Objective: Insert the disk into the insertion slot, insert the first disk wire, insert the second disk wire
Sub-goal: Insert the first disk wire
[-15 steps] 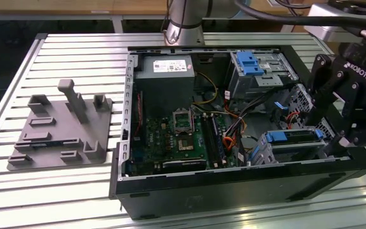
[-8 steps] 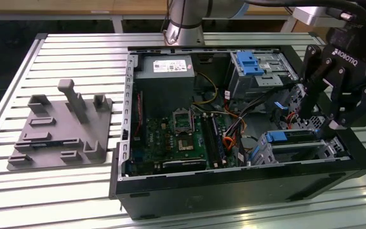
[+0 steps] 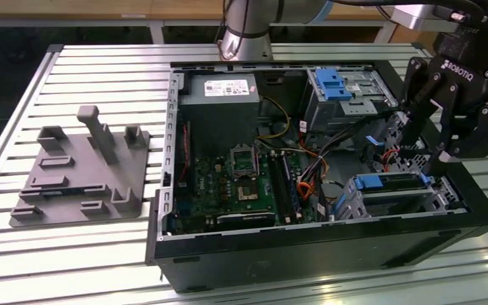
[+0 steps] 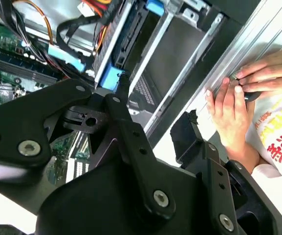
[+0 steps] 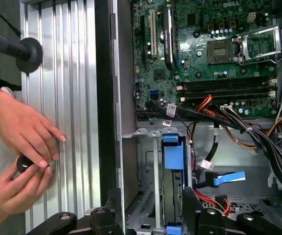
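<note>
While gripper (image 3: 422,159) hangs open, holding nothing, one fingertip at blue frame of disk (image 3: 394,183), which we judge seated in insertion slot (image 3: 443,197):
- we fear fingers snagging blue-tabbed wire (image 5: 227,177) beside cage
- person's hand (image 5: 23,129) rests close by case, could be struck

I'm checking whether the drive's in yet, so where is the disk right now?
In the exterior view, the disk lies in the insertion slot at the corner of the computer case on the exterior view's right, just below the end effector.
</note>
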Robot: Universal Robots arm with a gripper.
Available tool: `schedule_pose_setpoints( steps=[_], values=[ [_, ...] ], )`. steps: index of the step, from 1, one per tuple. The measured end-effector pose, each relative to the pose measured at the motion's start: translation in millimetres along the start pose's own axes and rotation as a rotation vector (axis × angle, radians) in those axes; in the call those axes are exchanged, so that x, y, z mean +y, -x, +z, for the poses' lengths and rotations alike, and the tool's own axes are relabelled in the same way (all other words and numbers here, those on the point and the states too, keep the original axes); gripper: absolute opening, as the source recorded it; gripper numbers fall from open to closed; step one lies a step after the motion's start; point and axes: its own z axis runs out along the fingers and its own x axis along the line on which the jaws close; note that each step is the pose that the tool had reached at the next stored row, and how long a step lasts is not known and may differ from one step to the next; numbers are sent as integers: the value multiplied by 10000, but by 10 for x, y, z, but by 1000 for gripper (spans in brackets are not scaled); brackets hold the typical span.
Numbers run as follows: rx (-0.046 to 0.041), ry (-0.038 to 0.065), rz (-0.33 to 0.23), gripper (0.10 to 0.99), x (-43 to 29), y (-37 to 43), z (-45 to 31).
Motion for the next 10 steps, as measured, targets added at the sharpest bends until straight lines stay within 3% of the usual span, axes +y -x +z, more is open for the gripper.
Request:
schedule_pose_setpoints(
  steps=[2,5,10],
  values=[
    [41,10,-1,600,-37,32,10],
    [92,24,-4,467,-94,76,23],
    [101,34,5,467,-196,158,27]
  ],
)
